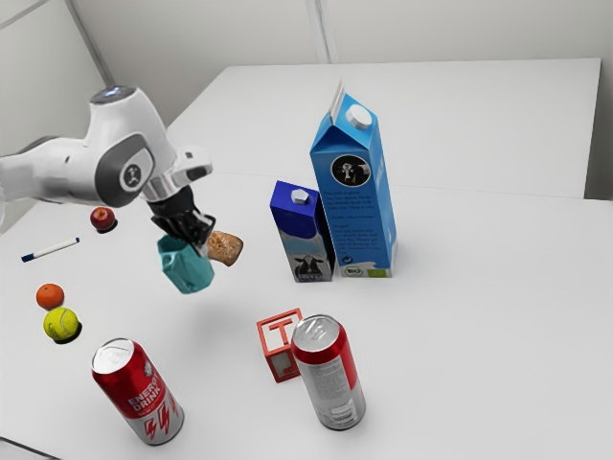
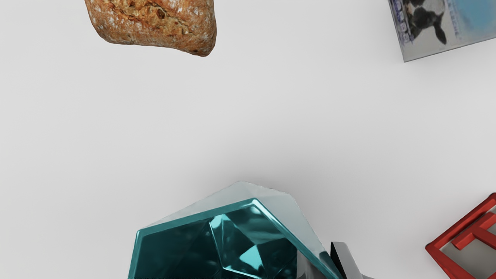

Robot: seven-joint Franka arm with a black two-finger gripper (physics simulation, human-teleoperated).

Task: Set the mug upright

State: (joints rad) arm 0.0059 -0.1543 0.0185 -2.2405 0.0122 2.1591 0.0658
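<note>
The mug (image 1: pixel 185 267) hangs above the table (image 1: pixel 460 316), its mouth up towards the wrist camera and its body close to upright, though I can't tell whether it leans a little. The gripper (image 1: pixel 194 236) is closed down on the wall at its rim, one finger inside and one outside, with only the wall's thickness between them.

That thin hold is my main worry: the mug could pivot about the pinch, most likely if its base meets the table on one edge. Opening the fingers up here would be worse — it would drop, and might land on a corner (those faceted sides look unforgiving) and roll over. The bread (image 2: pixel 159 25) lies apart from it — a sideways drift that way while low could knock it.
</note>
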